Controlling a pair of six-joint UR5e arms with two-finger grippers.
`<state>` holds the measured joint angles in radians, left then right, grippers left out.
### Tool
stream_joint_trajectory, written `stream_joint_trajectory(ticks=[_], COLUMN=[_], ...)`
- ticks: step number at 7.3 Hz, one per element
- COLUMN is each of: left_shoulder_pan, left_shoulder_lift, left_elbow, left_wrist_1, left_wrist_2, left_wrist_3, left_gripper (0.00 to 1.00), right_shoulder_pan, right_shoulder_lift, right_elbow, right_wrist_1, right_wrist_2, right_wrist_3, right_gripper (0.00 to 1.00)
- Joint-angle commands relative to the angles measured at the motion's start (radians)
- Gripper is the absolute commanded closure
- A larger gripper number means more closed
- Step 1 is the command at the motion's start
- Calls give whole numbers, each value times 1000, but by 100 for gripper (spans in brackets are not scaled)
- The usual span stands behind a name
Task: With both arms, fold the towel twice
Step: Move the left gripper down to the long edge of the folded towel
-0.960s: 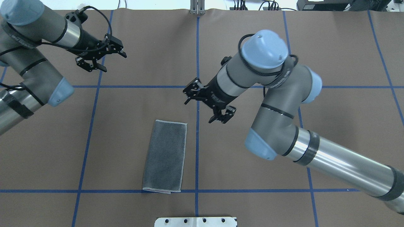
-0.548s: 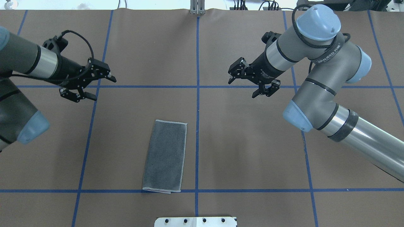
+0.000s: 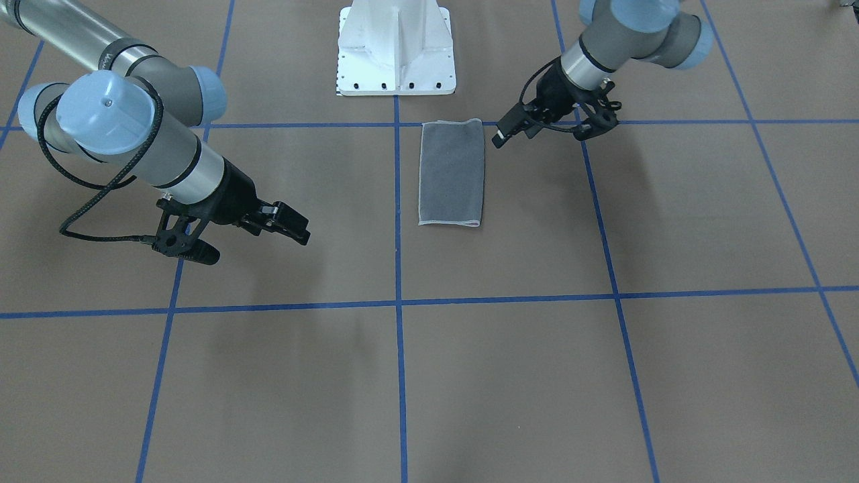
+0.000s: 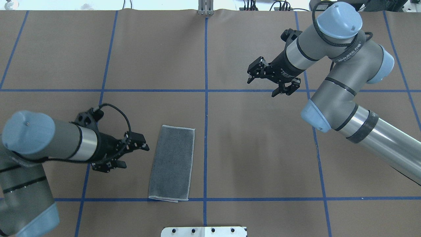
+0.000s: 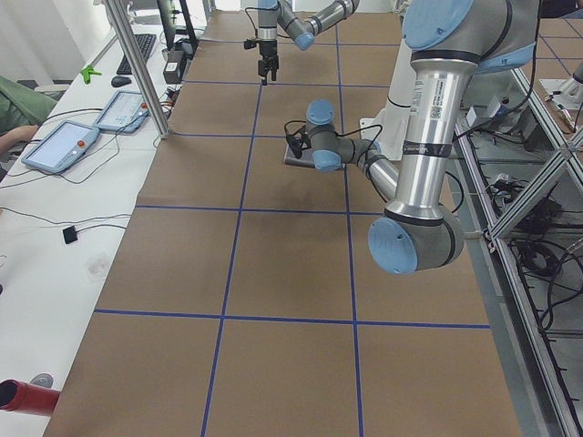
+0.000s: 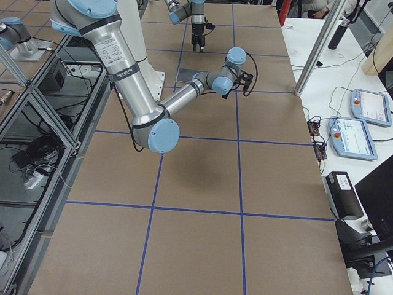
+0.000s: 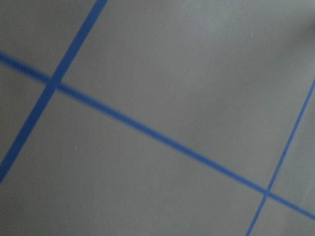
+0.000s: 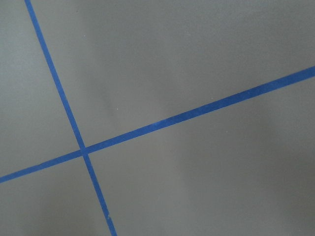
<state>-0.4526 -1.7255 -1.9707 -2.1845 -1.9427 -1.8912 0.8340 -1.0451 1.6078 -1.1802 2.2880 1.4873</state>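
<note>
While folded into a narrow strip, towel (image 4: 171,163): lies flat on brown table (image 4: 263,158), dark grey face up, light grey edging along rim, robot-side short end touching blue tape line (image 4: 263,198) near white pedestal (image 4: 204,231).
Left gripper (image 4: 136,157): jaws spread, holding nothing; sits just beside towel's left long edge, not touching.
Right gripper (image 4: 261,88): jaws spread, empty; hangs well apart from towel, toward far right of table.

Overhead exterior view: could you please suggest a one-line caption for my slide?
Folded grey towel lies flat; open left claw beside it, open right claw farther off.
</note>
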Motion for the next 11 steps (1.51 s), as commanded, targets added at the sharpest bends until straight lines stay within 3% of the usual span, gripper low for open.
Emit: stream_joint_trajectory(ticks=[1, 2, 4, 5, 6, 8, 11], left_shoulder_pan=[156, 191, 210, 235, 238, 238, 238], left_shoulder_lift=[-6, -14, -31, -37, -48, -49, -75], left_elbow=[-7, -7, -7, -1, 1, 7, 26], left_wrist_1=[98, 132, 141, 149, 169, 170, 172], left_wrist_2=[143, 207, 208, 209, 211, 209, 209], left_wrist_3=[29, 90, 90, 90, 93, 93, 95], left_gripper=[0, 0, 0, 2, 13, 20, 23], right_shoulder_pan=[0, 0, 0, 0, 0, 0, 0], right_shoulder_lift=[-1, -1, -4, -9, -15, -15, -19], right_elbow=[-9, -9, -9, -9, -9, -9, -9], right_wrist_1=[4, 4, 5, 7, 8, 8, 8], right_wrist_2=[-1, -1, 1, 1, 2, 1, 1], right_wrist_3=[-1, -1, 1, 1, 1, 1, -1], right_gripper=[0, 0, 0, 0, 0, 0, 0])
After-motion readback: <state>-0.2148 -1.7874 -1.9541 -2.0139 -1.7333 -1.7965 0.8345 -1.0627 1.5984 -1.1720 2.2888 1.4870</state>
